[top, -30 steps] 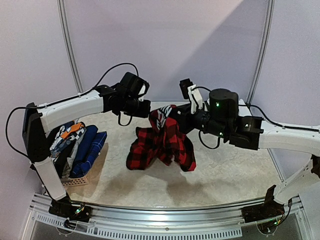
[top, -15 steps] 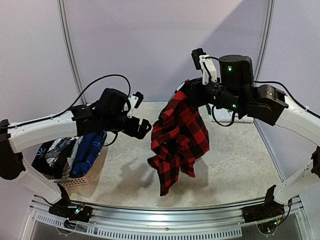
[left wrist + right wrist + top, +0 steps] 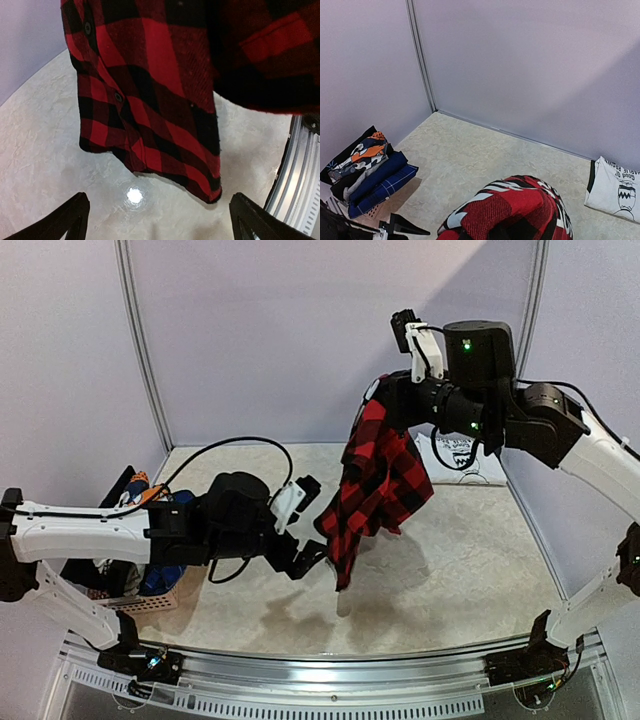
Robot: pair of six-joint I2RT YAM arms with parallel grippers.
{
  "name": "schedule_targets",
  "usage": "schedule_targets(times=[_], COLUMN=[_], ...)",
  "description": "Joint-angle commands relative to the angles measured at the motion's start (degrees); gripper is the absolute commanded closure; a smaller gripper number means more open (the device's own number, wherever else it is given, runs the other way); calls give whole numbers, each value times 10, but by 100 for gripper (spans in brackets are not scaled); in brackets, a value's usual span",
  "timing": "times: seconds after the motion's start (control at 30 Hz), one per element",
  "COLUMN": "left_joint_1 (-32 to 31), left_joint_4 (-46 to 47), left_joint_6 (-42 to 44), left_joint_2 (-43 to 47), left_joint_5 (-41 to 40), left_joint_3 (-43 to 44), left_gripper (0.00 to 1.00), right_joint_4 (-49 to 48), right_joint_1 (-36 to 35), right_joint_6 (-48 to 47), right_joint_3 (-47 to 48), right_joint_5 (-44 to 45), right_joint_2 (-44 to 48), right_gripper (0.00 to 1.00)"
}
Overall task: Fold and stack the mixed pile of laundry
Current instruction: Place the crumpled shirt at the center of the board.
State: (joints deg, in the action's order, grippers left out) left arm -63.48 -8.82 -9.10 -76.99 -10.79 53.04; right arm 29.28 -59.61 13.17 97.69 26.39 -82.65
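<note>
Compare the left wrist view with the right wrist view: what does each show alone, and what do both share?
Left wrist only: the red-black plaid shirt's hanging hem and buttons, and a metal rail. Right wrist only: folded garments in a basket, a white printed T-shirt lying flat, and the shirt's bunched top. Shared: the shirt, the left tool and the pale table.

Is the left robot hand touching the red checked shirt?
Apart. The left wrist view shows it: the left gripper is open, and bare table shows between both its fingers and the bottom edge of the hanging shirt.
</note>
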Motion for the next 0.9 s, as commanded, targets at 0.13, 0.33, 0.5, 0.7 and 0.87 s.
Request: schedule_targets(times=[0.13, 0.33, 0.5, 0.7, 0.87], left_joint_1=[-36, -54, -71, -71, -72], left_joint_4=[134, 118, 10, -193, -270], left_joint_6=[-10, -17, -9, -42, -63], left_joint_2=[-122, -175, -102, -3, 64], left_joint_5=[-43, -148, -208, -168, -102], left_joint_3=[29, 74, 74, 117, 131], left_gripper=[3, 100, 100, 100, 100], right_joint_4=[16, 35, 44, 81, 151], right_joint_1=[-2, -2, -1, 10, 29], right_joint_6=[-17, -12, -10, 7, 41], right_joint_3=[66, 60, 19, -65, -128], right_joint_5=[27, 29, 38, 39, 73], right_joint_2=[-31, -16, 29, 121, 203], right_gripper=[100, 100, 100, 100, 100])
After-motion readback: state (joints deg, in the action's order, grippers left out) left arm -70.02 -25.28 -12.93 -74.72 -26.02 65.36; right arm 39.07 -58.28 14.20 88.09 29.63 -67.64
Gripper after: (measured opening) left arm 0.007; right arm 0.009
